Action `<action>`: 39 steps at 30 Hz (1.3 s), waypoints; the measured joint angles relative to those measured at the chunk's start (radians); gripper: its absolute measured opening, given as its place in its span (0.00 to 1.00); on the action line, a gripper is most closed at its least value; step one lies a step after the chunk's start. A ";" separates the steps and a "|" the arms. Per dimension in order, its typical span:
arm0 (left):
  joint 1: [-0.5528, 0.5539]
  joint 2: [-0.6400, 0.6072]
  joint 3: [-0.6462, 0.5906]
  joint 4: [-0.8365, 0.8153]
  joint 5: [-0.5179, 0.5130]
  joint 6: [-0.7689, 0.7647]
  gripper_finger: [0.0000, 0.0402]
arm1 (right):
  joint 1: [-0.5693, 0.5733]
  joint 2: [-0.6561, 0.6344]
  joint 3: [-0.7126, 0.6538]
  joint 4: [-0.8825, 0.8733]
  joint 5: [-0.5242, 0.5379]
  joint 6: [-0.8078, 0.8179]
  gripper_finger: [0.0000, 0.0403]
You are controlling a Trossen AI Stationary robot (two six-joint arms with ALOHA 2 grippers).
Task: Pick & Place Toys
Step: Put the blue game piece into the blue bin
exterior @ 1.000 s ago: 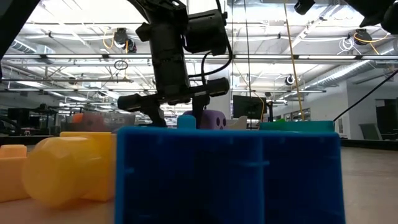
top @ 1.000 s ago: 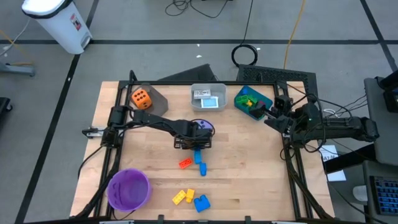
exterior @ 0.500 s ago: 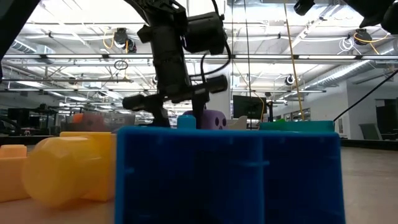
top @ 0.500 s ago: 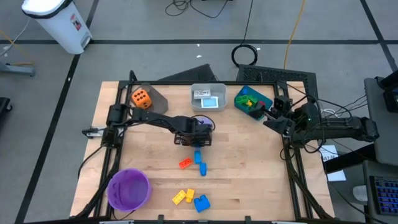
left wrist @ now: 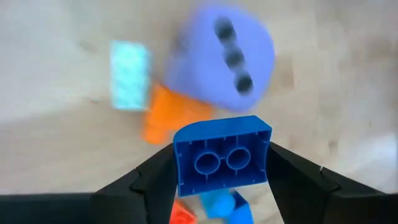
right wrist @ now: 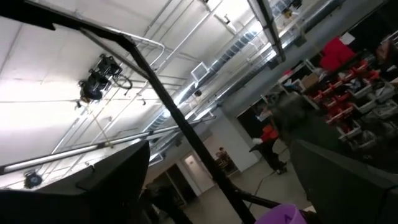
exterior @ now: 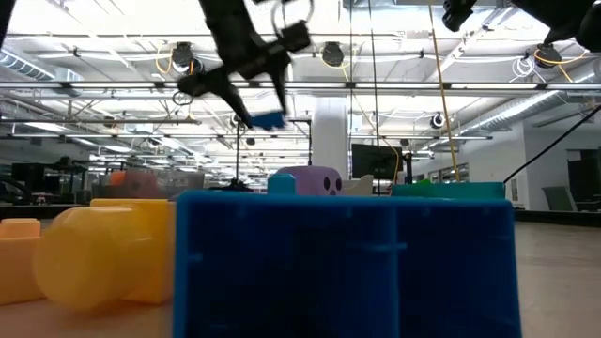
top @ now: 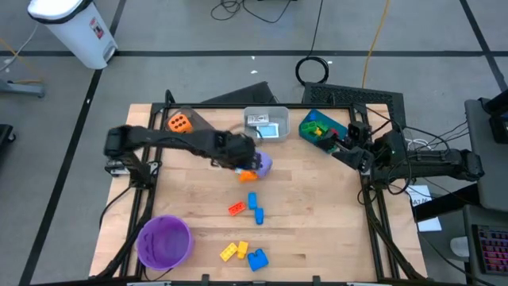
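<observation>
Blue plastic is seen clamped between the fingers of the left gripper point(left wrist: 222, 163): a two-stud blue brick point(left wrist: 222, 154), held with its hollow underside toward the wrist camera. In the low view this brick point(exterior: 268, 120) is carried well above the table, clear of everything on it. Taking the purple die point(top: 263, 164) as the landmark, the left gripper point(top: 242, 156) is found directly beside it, over the middle of the wooden table point(top: 325, 214). An orange brick point(top: 248, 175) lies touching the die on the near side, and from the left wrist a pale blue brick point(left wrist: 129, 74) is seen just beside that orange one. Nearer the table's front edge than the die, a blue brick point(top: 253, 199) and a red brick point(top: 236, 209) lie together; still farther from it are yellow bricks point(top: 232, 251) with another blue brick point(top: 257, 259). The orange die point(top: 179, 123) sits well apart from the purple die, toward the left rear corner. The right gripper point(top: 349, 144) is parked with its fingers spread wide at the table's right edge, near the teal bin point(top: 321, 129).
</observation>
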 joint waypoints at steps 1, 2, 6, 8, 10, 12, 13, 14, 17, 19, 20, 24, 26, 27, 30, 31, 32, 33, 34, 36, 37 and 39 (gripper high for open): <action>0.013 -0.030 0.000 -0.033 -0.027 0.008 0.56 | 0.000 0.000 0.000 -0.001 0.013 0.000 0.94; 0.028 -0.061 0.001 -0.071 -0.054 0.011 0.56 | 0.000 0.000 0.000 -0.001 0.022 0.000 0.94; 0.098 -0.163 0.001 -0.184 -0.126 0.051 0.57 | 0.000 0.000 0.000 -0.002 0.038 0.000 0.94; 0.137 -0.198 0.001 -0.192 -0.130 0.091 0.57 | 0.000 0.000 0.000 -0.004 0.037 0.000 0.94; 0.167 -0.214 0.001 -0.192 -0.129 0.131 0.57 | 0.001 0.000 0.000 -0.010 0.037 -0.001 0.94; 0.189 -0.217 0.002 -0.178 -0.108 0.159 0.57 | 0.000 0.000 0.000 -0.022 0.038 -0.019 0.94; 0.197 -0.217 0.001 -0.171 -0.095 0.173 0.57 | 0.001 0.000 0.000 -0.032 0.038 -0.026 0.94; 0.202 -0.217 0.000 -0.155 -0.084 0.184 0.57 | 0.001 0.000 0.000 -0.051 0.039 -0.029 0.94; 0.200 -0.208 0.002 -0.024 -0.054 0.215 0.57 | 0.001 0.000 0.002 -0.139 0.059 -0.037 0.94; 0.195 -0.202 0.000 0.066 -0.018 0.232 0.57 | 0.005 0.003 0.025 -0.241 0.061 -0.095 0.94; 0.191 -0.195 0.000 0.132 -0.006 0.236 0.57 | 0.009 0.005 0.048 -0.313 0.061 -0.141 0.94; 0.177 -0.192 0.001 0.329 0.039 0.240 0.57 | 0.035 0.041 0.179 -0.589 0.104 -0.425 0.94; 0.166 -0.184 0.002 0.421 0.039 0.238 0.56 | 0.056 0.068 0.248 -0.675 0.157 -0.585 0.94; 0.163 -0.182 0.002 0.449 0.044 0.238 0.55 | 0.069 0.084 0.279 -0.689 0.187 -0.662 0.94; 0.158 -0.176 0.000 0.539 0.077 0.232 0.53 | 0.103 0.129 0.340 -0.693 0.259 -0.855 0.94; 0.155 -0.171 0.002 0.567 0.086 0.230 0.53 | 0.114 0.144 0.355 -0.688 0.295 -0.909 0.94; 0.153 -0.169 0.002 0.591 0.095 0.224 0.53 | 0.126 0.158 0.361 -0.672 0.334 -0.964 0.94; 0.152 -0.167 0.002 0.607 0.098 0.220 0.54 | 0.139 0.171 0.362 -0.654 0.370 -1.011 0.94; 0.150 -0.165 0.001 0.623 0.099 0.215 0.55 | 0.148 0.186 0.362 -0.632 0.401 -1.051 0.94; 0.144 -0.155 0.001 0.674 0.104 0.214 0.56 | 0.157 0.213 0.363 -0.587 0.451 -1.123 0.94; 0.141 -0.152 0.001 0.695 0.111 0.211 0.56 | 0.157 0.228 0.363 -0.571 0.460 -1.148 0.94; 0.139 -0.148 0.001 0.722 0.129 0.204 0.56 | 0.154 0.258 0.363 -0.516 0.479 -1.175 0.94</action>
